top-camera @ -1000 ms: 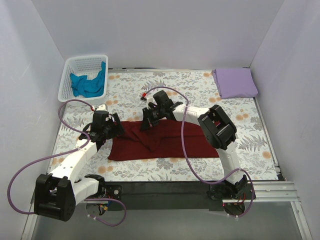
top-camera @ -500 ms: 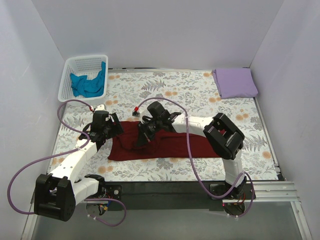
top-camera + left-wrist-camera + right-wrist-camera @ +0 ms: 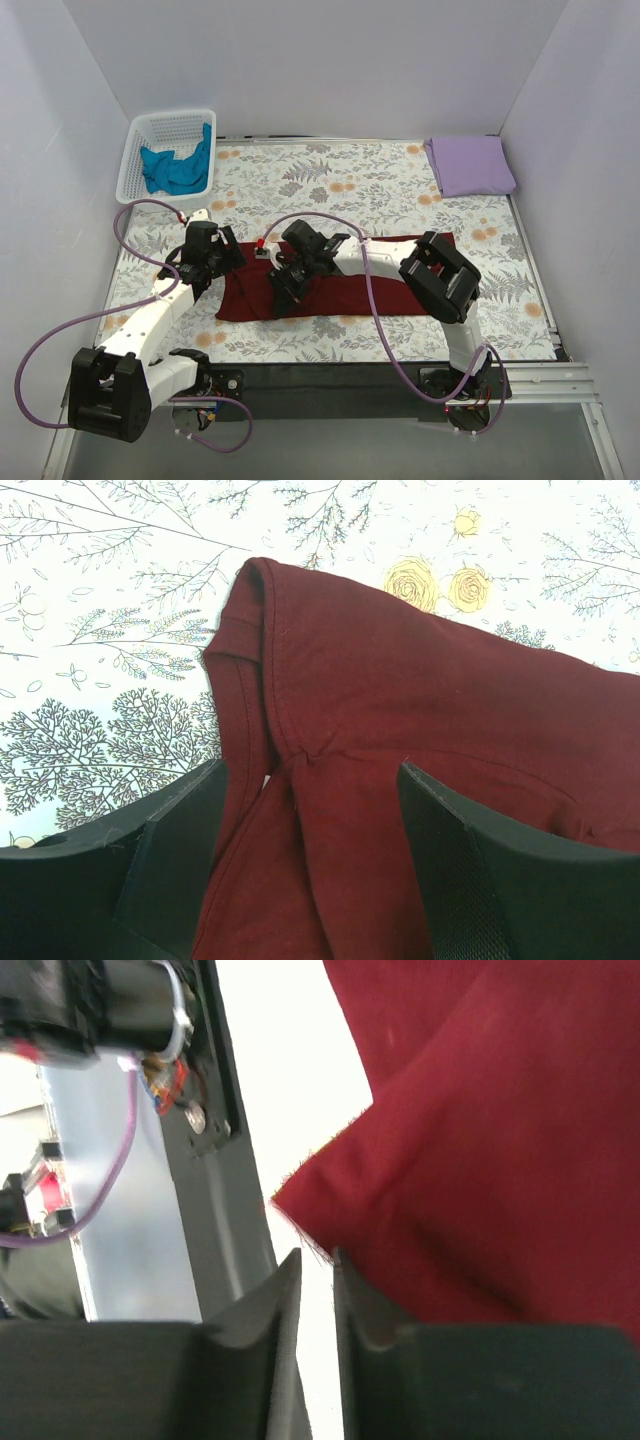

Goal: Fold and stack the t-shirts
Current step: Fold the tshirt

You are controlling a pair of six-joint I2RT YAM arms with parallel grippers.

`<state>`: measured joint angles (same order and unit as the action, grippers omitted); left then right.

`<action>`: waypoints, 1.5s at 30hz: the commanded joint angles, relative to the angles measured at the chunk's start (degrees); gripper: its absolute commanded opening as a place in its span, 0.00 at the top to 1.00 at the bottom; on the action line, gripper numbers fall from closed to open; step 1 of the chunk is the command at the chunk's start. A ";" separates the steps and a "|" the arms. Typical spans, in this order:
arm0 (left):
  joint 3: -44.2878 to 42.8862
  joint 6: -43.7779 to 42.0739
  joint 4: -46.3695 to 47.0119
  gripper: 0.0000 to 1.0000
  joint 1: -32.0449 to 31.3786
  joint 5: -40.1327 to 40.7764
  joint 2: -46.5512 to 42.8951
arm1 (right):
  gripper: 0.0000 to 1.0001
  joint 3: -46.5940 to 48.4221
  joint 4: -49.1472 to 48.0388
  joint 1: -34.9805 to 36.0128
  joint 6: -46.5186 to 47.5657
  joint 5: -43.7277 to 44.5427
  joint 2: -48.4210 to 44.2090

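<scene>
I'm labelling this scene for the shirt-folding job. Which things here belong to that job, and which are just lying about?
Part of the job:
- maroon t-shirt, laid out between the arms
- lavender t-shirt, folded, far right corner
- teal t-shirt, crumpled in the white basket

Just lying about:
- white basket
- floral cloth underneath

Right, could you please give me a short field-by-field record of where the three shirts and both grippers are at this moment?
maroon t-shirt: spread on the floral cloth, near the middle, partly folded
lavender t-shirt: folded flat, far right corner
teal t-shirt: crumpled in the white basket, far left
left gripper: open, fingers either side of the maroon shirt's sleeve end
right gripper: only a narrow gap between the fingers, at a corner of the maroon shirt; no cloth seen in the gap
</scene>
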<state>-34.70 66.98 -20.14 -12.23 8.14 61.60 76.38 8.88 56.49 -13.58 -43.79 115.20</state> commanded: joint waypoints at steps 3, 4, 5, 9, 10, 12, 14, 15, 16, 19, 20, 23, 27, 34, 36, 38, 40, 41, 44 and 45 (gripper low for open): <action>-1.34 0.08 -0.51 0.33 -0.25 0.38 0.53 | 0.68 0.88 10.36 0.11 6.11 3.44 -4.97; -1.34 -0.01 -0.51 0.33 -0.16 0.30 0.71 | 0.68 0.79 11.15 0.11 6.29 5.62 -5.85; -1.34 -0.01 -0.51 0.33 -0.25 0.12 0.71 | 0.67 0.88 11.94 0.11 6.81 7.12 -7.60; -1.51 0.08 -0.51 0.33 -0.16 -0.49 0.89 | 0.62 -0.26 16.16 -2.52 6.73 20.03 -13.41; -1.69 0.25 -0.51 0.33 -0.16 -1.02 0.80 | 0.61 -1.31 16.60 -5.31 6.29 22.84 -14.90; -2.30 1.22 -0.16 0.33 -0.25 -2.16 0.62 | 0.59 -6.03 16.60 -9.53 4.37 28.83 -19.99; -2.92 1.75 0.80 0.36 -0.25 -3.39 0.97 | 0.58 -9.74 16.34 -18.14 3.04 32.27 -24.90; -3.53 1.92 0.98 0.37 -0.25 -3.66 2.02 | 0.57 -13.33 15.38 -21.21 1.73 33.15 -26.59; -4.75 2.01 1.16 0.40 -0.25 -4.36 2.81 | 0.57 -15.62 14.68 -27.60 1.11 33.50 -28.17; -7.91 2.36 1.33 0.43 -0.25 -5.41 7.38 | 0.54 -22.40 10.55 -39.99 -1.61 32.54 -33.53; -8.45 2.63 1.33 0.44 -0.25 -5.85 8.61 | 0.54 -23.72 9.58 -42.75 -2.23 31.41 -35.03; -10.21 4.12 2.30 0.49 -0.25 -6.56 14.49 | 0.54 -28.82 5.28 -52.16 -3.90 27.37 -35.39; -11.79 6.40 2.13 0.59 -0.16 -6.12 19.77 | 0.54 -33.74 -0.52 -60.78 -6.01 23.32 -33.11; -14.17 8.61 0.81 0.68 2.56 -4.10 27.68 | 0.54 -39.29 -9.84 -70.80 -10.14 19.10 -26.17; -16.09 8.43 0.72 0.68 4.14 -4.27 31.19 | 0.54 -39.20 -11.34 -72.04 -11.19 19.35 -23.71; -17.85 7.99 0.63 0.71 5.19 -4.19 34.70 | 0.54 -38.41 -12.13 -73.80 -11.81 19.97 -21.26; -21.01 7.73 0.54 0.72 5.55 -3.84 37.08 | 0.54 -36.48 -13.36 -75.20 -12.34 19.71 -19.32; -22.24 7.47 0.54 0.72 5.64 -3.49 39.36 | 0.54 -35.61 -13.37 -75.64 -12.52 18.93 -17.13; -27.52 6.50 0.37 0.71 5.72 -3.66 43.23 | 0.55 -31.30 -13.37 -76.35 -12.08 17.78 -14.31; -28.83 6.32 0.19 0.70 5.64 -3.92 43.77 | 0.55 -30.25 -13.37 -76.35 -11.91 17.34 -14.12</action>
<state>-60.64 74.98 -19.20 -7.35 1.72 102.28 43.92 -3.20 -18.61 -28.10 -33.65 97.78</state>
